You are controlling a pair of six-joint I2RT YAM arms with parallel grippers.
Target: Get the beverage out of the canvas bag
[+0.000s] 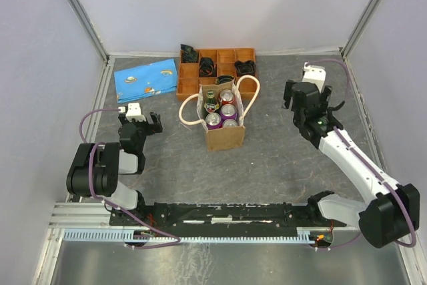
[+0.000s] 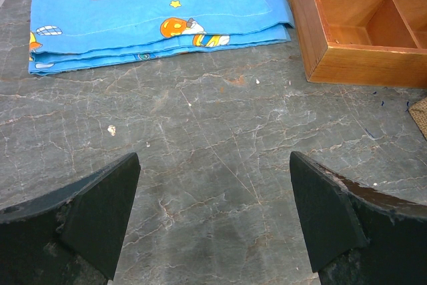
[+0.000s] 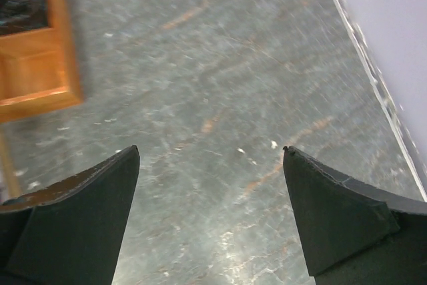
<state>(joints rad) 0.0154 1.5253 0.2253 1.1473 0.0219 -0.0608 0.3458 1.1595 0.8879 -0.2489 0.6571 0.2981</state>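
**Beverage cans (image 1: 229, 111) and a green bottle (image 1: 211, 102) stand in the canvas bag (image 1: 225, 138), between two empty grippers**

Nothing is out of the bag yet. The drinks stand packed together with their tops showing at its open mouth. The bottle is at the corner closest to the left gripper (image 1: 140, 121), and the cans fill the rest.

The left gripper hangs low over the table (image 2: 220, 105), its jaws spread wide with nothing between them. From it the bag lies off to the right. In its wrist view only a scrap of tan fabric shows at the right edge, with the blue pouch (image 2: 153, 11) ahead and the wooden tray (image 2: 320, 51) ahead to the right.

The right gripper (image 1: 303, 98) is likewise spread and empty. The bag lies to its left and a little behind it, with only a sliver of it showing at the left edge of its wrist view, below the tray.

Both grippers are about equally far from the bag, so I cannot say which is nearer. The bottle favours the left arm, the cans on the far side the right.

Each drink's long axis is vertical and the bag walls cover its sides. The grasp therefore likely has to come from above, onto a top, clear of the cream handles (image 1: 187, 115).
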